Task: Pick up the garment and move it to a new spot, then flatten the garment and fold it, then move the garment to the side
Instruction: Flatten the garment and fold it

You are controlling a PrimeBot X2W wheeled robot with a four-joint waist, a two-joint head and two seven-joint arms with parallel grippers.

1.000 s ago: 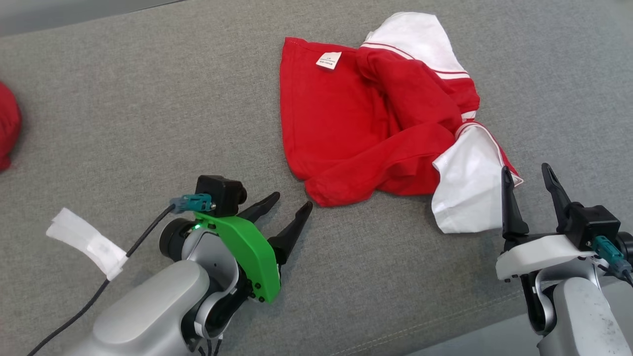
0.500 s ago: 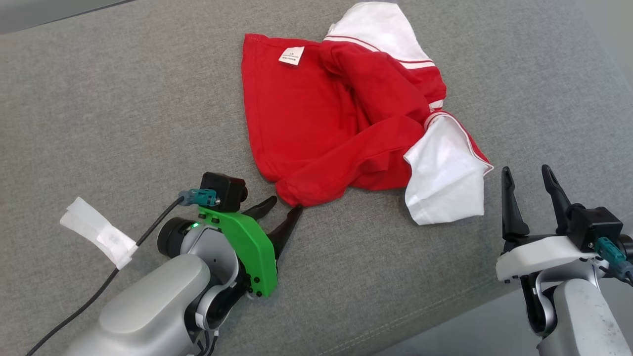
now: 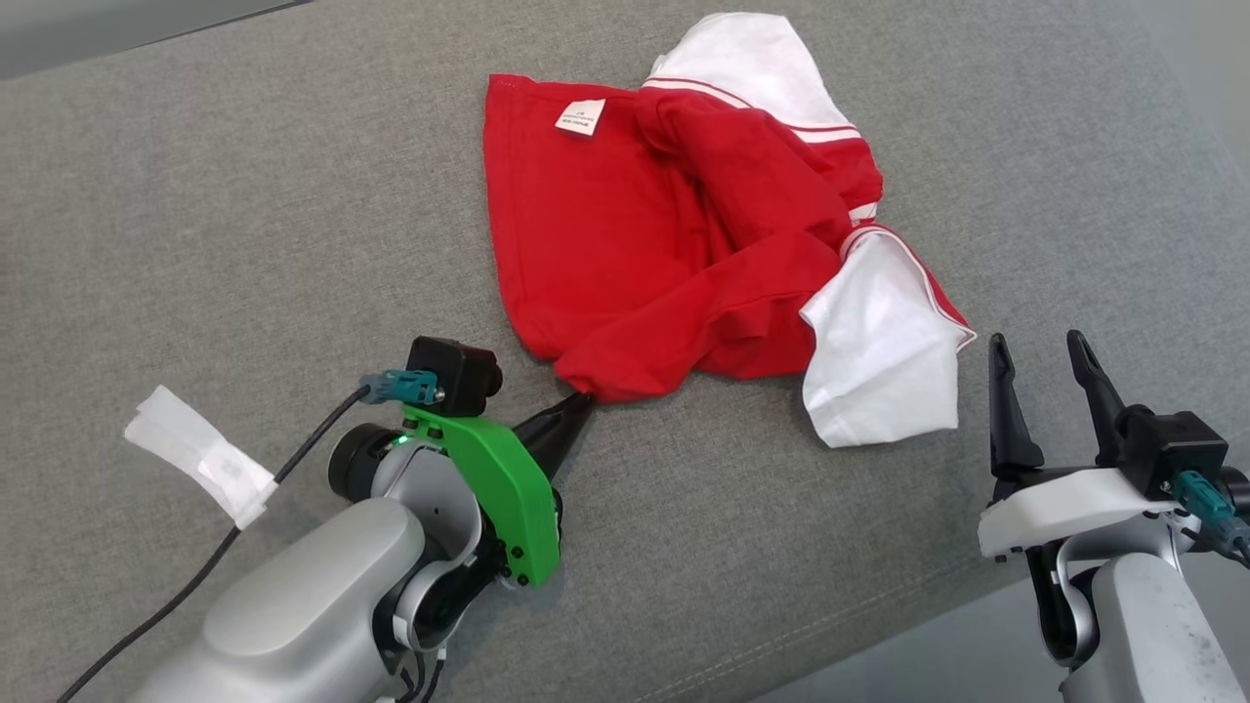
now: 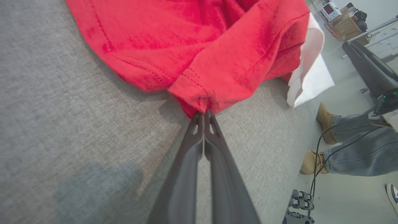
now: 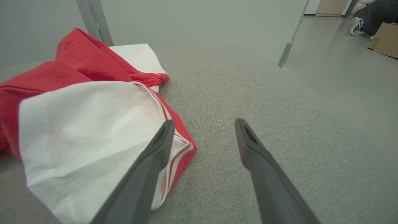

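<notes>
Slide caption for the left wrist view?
Left gripper shut on a hemmed corner of the red garment, lying on the grey cushion.

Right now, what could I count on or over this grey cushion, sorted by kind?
garment, red and white: 1
grippers: 2 (left gripper shut on the garment's edge, right gripper open)
white tape tab: 1
Total: 4

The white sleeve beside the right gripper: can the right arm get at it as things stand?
Probably yes. The right gripper stands open just beside the white sleeve, and only bare grey cushion lies between them.
</notes>
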